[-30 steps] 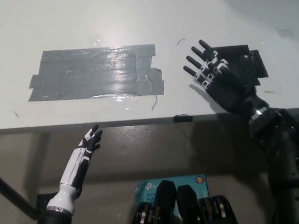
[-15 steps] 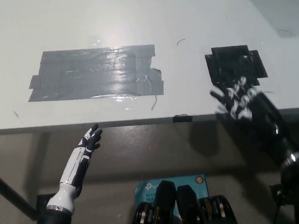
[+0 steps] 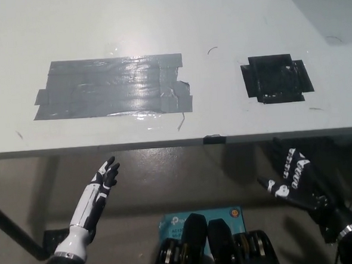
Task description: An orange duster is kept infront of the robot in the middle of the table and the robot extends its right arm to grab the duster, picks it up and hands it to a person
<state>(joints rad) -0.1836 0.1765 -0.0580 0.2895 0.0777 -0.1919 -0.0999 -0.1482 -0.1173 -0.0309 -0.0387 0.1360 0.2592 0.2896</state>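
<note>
No orange duster shows anywhere in the head view. My black right hand [image 3: 292,176] hangs below the table's front edge at the lower right, open, fingers spread, holding nothing. My white left hand [image 3: 102,179] rests below the table edge at the lower left, open and empty, fingers pointing up toward the table.
The white table [image 3: 217,22] bears a wide patch of grey tape [image 3: 113,87] left of centre and a smaller black tape patch [image 3: 276,78] at the right. A small black tab [image 3: 215,139] sits on the front edge. A teal box [image 3: 175,223] lies on the floor below.
My right hand has withdrawn from over the black tape patch, down and back past the table's front edge. The left hand has dropped slightly.
</note>
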